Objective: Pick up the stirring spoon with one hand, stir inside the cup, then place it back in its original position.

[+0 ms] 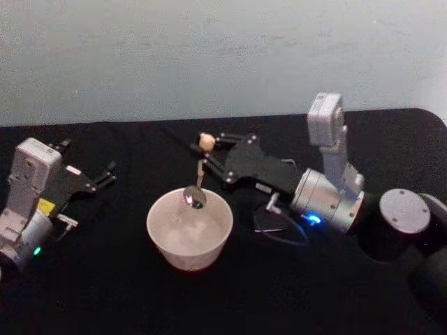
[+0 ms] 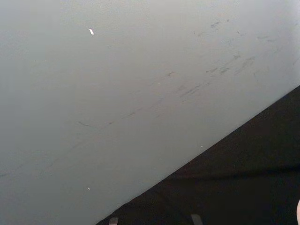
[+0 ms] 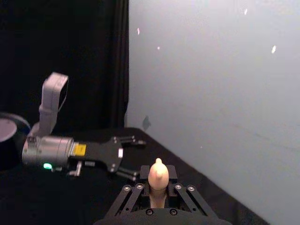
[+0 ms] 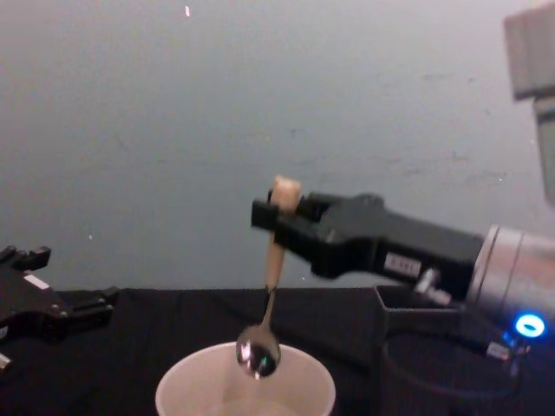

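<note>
**The stirring spoon (image 1: pixel 200 173) hangs above the cup (image 1: pixel 188 255)**

The right gripper (image 1: pixel 207 155), at 2 o'clock from the cup, pinches the handle under its bear knob. The left gripper (image 1: pixel 89 158), spread, idles at 9 o'clock. The spoon's bowl hangs above the rim's 12 o'clock edge, so a wide stir could tip the cup.

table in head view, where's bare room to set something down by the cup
The table is bare between the left hand and the cup, and in front of the cup. It is crowded right of the cup: the right hand, holding the stirring spoon, and the holder.
</note>
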Controlling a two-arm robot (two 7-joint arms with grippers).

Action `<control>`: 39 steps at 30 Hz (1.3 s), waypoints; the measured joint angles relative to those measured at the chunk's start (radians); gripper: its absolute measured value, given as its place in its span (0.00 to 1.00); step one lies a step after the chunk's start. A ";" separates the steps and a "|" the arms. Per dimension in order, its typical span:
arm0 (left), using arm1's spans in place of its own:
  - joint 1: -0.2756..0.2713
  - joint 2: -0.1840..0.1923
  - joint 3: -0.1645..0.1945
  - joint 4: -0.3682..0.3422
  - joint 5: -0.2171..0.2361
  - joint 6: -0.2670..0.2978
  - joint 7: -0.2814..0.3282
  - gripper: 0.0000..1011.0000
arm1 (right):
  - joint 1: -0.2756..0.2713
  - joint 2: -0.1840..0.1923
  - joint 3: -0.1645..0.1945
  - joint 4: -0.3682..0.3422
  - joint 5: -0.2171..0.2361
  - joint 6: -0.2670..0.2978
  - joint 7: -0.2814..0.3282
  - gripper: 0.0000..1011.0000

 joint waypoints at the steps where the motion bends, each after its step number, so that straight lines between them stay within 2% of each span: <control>1: 0.000 0.000 0.000 0.000 0.000 0.000 0.000 0.99 | 0.002 -0.003 -0.004 0.009 -0.006 -0.005 0.001 0.20; 8: 0.000 0.000 0.000 0.000 0.000 0.000 0.000 0.99 | 0.019 -0.039 -0.026 0.094 -0.045 -0.040 0.009 0.20; 15: 0.000 0.000 0.000 0.000 0.000 0.000 0.000 0.99 | 0.024 -0.065 -0.031 0.144 -0.078 -0.064 -0.004 0.20; 25: 0.000 0.000 0.000 0.000 0.000 0.000 0.000 0.99 | 0.023 -0.082 -0.025 0.166 -0.107 -0.073 -0.017 0.20; 32: 0.000 0.000 0.000 0.000 0.000 0.000 0.000 0.99 | 0.006 -0.062 -0.009 0.137 -0.115 -0.069 -0.020 0.20; 39: 0.000 0.000 0.000 0.000 0.000 0.000 0.000 0.99 | -0.048 -0.005 0.016 0.051 -0.096 -0.039 -0.015 0.20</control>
